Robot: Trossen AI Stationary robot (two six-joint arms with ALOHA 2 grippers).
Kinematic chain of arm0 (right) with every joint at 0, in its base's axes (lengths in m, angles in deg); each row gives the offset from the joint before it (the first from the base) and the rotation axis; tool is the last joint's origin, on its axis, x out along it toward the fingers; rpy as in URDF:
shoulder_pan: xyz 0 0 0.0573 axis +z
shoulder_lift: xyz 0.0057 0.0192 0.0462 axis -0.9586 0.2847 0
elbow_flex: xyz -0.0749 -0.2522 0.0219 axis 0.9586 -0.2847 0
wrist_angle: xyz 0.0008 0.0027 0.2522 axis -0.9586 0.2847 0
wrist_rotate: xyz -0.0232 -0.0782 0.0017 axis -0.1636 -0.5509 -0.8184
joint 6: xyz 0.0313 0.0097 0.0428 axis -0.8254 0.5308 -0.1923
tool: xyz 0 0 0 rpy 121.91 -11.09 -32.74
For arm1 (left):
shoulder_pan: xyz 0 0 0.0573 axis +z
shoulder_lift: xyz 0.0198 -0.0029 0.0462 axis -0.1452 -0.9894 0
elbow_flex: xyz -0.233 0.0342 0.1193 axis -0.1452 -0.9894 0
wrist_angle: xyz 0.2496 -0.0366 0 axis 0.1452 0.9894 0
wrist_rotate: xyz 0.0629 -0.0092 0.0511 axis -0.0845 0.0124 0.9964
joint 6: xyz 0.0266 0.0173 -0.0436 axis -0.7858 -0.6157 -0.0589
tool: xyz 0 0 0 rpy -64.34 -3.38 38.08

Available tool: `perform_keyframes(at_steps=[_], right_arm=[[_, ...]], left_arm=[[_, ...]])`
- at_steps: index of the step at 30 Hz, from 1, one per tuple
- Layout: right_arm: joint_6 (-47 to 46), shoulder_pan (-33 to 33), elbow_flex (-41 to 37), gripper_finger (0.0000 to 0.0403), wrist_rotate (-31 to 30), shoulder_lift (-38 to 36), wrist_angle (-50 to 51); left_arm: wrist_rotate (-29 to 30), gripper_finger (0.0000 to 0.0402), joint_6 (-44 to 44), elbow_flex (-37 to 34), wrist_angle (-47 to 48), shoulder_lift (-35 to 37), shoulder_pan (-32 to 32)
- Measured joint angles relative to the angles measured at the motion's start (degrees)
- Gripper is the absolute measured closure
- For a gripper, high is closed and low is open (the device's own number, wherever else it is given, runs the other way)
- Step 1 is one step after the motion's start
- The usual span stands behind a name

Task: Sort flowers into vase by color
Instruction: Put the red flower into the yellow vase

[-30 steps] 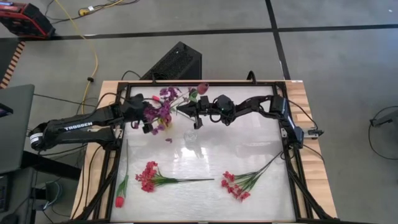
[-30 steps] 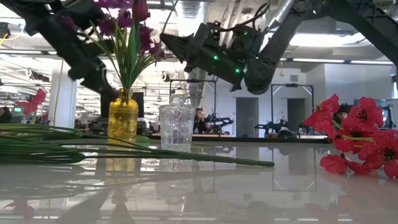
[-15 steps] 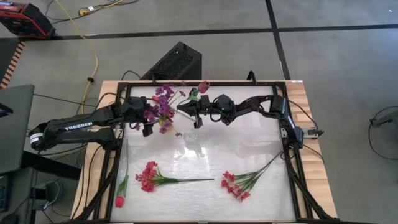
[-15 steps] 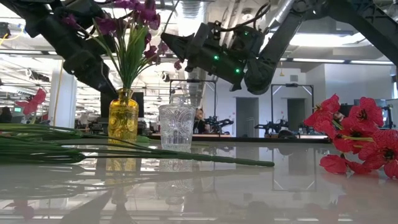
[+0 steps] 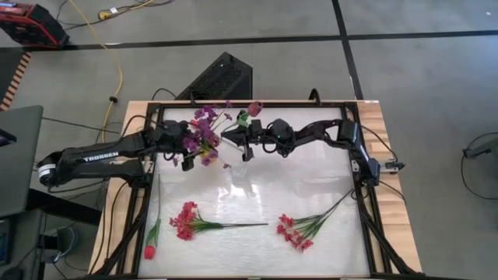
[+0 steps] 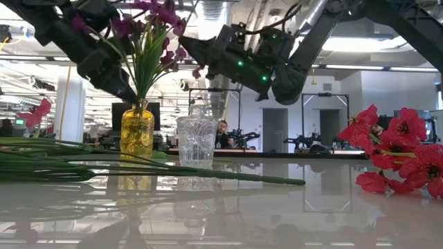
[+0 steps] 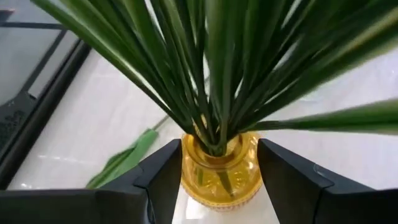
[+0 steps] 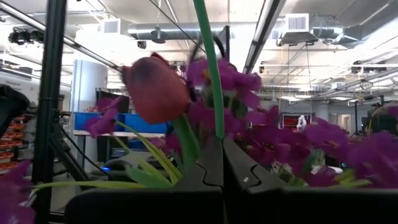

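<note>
Amber vase (image 6: 137, 131) stands on the counter (image 5: 311, 179), far-left part, holding a spray of purple blossoms (image 5: 202, 132) on green stems; stems fan out from its neck. Clear cut-glass vase (image 6: 196, 140) stands just beside it, nothing seen inside.

Left claw (image 7: 219, 171): half open, one finger on each side of the amber vase's neck, not pinching it. Right claw (image 8: 217, 149): pressed together on a thin green stem; the dark maroon tulip (image 8: 157, 89) shows just beside it, raised over the vases.

View differences: only the left wrist view shows the gap between fingers and glass. Only the low view shows the clear vase plainly; from above it is a faint glint (image 5: 238, 169). Only the high view shows the whole lay of loose flowers.

Count on counter, near side: two red-pink sprays (image 5: 187, 220) (image 5: 294, 230), one red tulip (image 5: 149, 250) at the left edge. Two vases.
</note>
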Motion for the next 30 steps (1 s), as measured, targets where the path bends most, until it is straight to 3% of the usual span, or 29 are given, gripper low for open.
perform_keyframes(at_steps=[11, 21, 30], right_arm=[[1.5, 0.5, -2.0, 0.0388, -5.8, 0.0, 1.6], [1.1, 0.8, -2.2, 0.0388, -5.7, 0.0, 1.0], [0.7, 0.8, -2.7, 0.0388, -5.4, 0.0, -0.5]], left_arm=[[0.1, 0.0203, -0.6, -1.9, -8.2, -4.2, -0.1], [-0.2, 0.0203, -1.0, -1.8, -11.5, -8.2, -0.1], [1.2, 0.027, -1.6, -1.8, -13.8, -8.5, 0.1]])
